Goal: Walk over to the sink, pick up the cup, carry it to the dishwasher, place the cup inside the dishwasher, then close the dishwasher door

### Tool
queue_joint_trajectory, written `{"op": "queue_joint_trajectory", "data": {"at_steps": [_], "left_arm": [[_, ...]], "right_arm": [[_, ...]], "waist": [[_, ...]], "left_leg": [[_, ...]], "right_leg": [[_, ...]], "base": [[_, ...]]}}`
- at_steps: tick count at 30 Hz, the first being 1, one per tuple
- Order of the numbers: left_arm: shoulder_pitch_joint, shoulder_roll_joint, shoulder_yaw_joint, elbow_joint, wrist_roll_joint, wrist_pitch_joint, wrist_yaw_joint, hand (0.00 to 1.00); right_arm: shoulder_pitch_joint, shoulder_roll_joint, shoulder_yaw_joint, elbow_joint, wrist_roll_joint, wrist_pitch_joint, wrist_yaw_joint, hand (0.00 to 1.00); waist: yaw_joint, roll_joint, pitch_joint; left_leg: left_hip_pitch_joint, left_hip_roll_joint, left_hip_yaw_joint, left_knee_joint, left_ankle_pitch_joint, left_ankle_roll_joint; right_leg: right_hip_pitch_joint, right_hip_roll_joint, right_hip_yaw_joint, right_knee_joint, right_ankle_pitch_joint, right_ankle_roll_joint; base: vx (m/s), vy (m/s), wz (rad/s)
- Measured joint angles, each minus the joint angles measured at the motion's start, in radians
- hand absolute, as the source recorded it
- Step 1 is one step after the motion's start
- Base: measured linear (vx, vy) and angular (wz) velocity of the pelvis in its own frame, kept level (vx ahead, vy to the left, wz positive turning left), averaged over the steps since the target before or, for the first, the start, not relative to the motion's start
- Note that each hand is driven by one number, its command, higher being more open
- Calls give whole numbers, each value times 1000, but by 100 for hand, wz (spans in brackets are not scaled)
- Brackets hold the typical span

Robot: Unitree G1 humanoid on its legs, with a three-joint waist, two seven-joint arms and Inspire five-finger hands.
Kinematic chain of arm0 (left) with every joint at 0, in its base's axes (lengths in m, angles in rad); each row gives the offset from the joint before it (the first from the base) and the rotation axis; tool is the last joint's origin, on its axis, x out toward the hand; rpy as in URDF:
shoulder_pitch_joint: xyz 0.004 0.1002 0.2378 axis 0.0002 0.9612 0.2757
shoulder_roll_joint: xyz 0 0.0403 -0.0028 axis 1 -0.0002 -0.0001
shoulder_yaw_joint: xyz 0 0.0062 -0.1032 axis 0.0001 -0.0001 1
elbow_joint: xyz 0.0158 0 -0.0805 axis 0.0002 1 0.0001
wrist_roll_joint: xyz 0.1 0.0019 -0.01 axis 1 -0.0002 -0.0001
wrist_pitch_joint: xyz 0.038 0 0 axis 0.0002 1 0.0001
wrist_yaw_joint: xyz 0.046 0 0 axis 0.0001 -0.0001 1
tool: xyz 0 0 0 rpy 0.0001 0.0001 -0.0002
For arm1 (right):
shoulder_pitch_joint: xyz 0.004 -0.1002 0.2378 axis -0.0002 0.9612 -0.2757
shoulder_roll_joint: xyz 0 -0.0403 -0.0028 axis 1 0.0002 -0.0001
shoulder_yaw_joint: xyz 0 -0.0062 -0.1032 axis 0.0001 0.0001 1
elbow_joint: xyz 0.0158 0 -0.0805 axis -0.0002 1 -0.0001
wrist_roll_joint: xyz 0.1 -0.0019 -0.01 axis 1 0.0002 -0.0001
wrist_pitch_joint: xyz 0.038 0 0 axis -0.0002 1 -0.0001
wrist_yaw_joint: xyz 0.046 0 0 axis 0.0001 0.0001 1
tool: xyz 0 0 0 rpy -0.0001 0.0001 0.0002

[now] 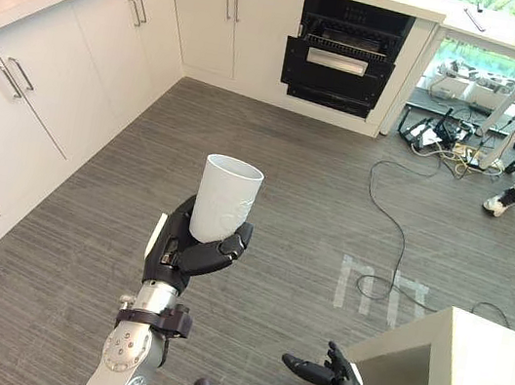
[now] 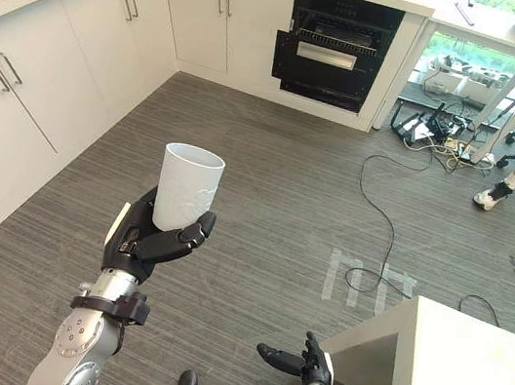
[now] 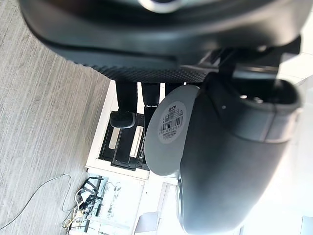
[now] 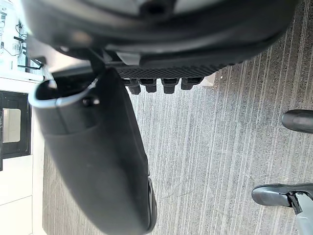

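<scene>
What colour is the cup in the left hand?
White. The cup shows best in the left eye view, in the left hand.

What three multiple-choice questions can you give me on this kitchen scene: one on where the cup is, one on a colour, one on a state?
1. Where is the white cylindrical cup?
A) on the counter B) in the robot's left hand C) on the floor
2. What colour is the built-in dishwasher?
A) black B) white C) red
3. How does the dishwasher door stand?
A) fully shut B) flat on the floor C) partly open

Answers: B, the fingers curl round its base. A, it stands dark among the white cabinets. C, a dark gap shows above the tilted door.
</scene>
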Motion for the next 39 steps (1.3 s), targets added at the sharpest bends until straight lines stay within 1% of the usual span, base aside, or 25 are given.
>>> {"op": "queue_joint_trajectory", "data": {"at_steps": [10,13,16,21,23,27,28,29,30,31,32,33,34,35,36,37,39], "left_arm": [[6,-10,0,2,0,0,1,0],[8,-24,1,37,1,0,7,0],[12,-34,1,70,1,3,9,0],[22,-46,24,66,1,16,22,0],[18,-46,30,64,1,16,29,0],[9,-67,23,41,1,16,29,0],[7,-68,19,29,1,16,29,0],[4,-69,3,-2,1,16,28,0],[1,-67,-6,-13,1,16,28,0],[-1,-66,-12,-19,1,16,27,0],[-6,-65,-18,-24,2,16,25,0],[-9,-63,-22,-25,2,16,25,0],[-15,-55,-30,-24,4,16,26,0],[-15,-50,-35,-24,5,16,27,0],[-15,-47,-34,-24,5,15,29,0],[-15,-41,-31,-24,5,15,31,0],[-17,-41,-34,-24,4,15,32,0]], "right_arm": [[0,4,-18,3,0,0,-11,100],[0,5,-30,12,-1,1,-29,100],[-5,5,-30,22,-1,5,-45,100],[-18,6,-31,21,-9,10,-63,100],[-29,2,-33,21,-9,11,-65,100],[-41,-7,-54,9,-23,11,-68,100],[-39,-7,-60,3,-28,11,-69,100],[-39,-18,-68,0,-49,11,-72,100],[-37,-24,-68,-1,-50,12,-72,100],[-35,-28,-69,-1,-53,12,-72,100],[-28,-32,-69,-5,-60,15,-73,100],[-20,-31,-68,-12,-60,16,-74,100],[4,-29,-66,-33,-61,16,-76,100],[16,-29,-63,-48,-63,17,-76,100],[18,-28,-59,-52,-66,17,-76,100],[17,-24,-46,-55,-78,17,-73,100],[17,-20,-26,-63,-80,17,-70,100]], "waist": [[2,3,7],[2,5,11],[2,5,26],[7,4,30],[8,3,30],[5,2,31],[5,2,31],[5,10,32],[3,15,34],[3,17,36],[-3,19,37],[-7,17,38],[-22,13,39],[-28,19,42],[-26,22,44],[-25,24,44],[-30,27,47]], "left_leg": [[0,0,0,0,0,0],[0,0,0,0,0,-1],[-1,1,2,0,-3,-4],[-18,7,39,6,-20,-9],[-34,7,59,20,-35,-6],[-85,8,85,154,-139,1],[-90,7,85,171,-153,4],[-95,10,84,212,-195,8],[-90,10,81,223,-212,12],[-80,9,77,227,-223,15],[-58,1,63,234,-241,22],[-44,-7,49,237,-249,27],[-22,-22,18,249,-271,40],[-1,-24,-1,262,-300,54],[9,-23,-7,264,-309,52],[30,-22,-21,265,-320,42],[65,-10,-49,257,-338,32]], "right_leg": [[0,0,-1,-1,0,0],[3,0,-4,-10,0,0],[4,0,-4,-14,0,0],[-25,2,34,-17,1,1],[-37,0,51,-20,7,3],[-35,-19,77,-26,7,11],[-36,-22,77,-18,3,17],[-66,-33,79,71,-22,42],[-93,-44,78,155,-41,50],[-114,-53,78,227,-53,49],[-167,-77,75,397,-62,47],[-191,-91,77,481,-59,45],[-241,-105,101,619,-78,31],[-280,-100,132,679,-116,18],[-302,-98,132,693,-131,14],[-344,-94,121,687,-149,8],[-407,-79,99,642,-153,2]], "base": [[0,0,0],[0,0,0],[0,0,-2],[35,6,-23],[104,20,-26],[129,42,-20],[201,103,-6],[165,102,2],[159,115,6],[103,110,19],[121,119,28],[253,153,63],[255,102,72],[267,85,64],[277,45,39],[355,25,33],[376,-28,45]]}}
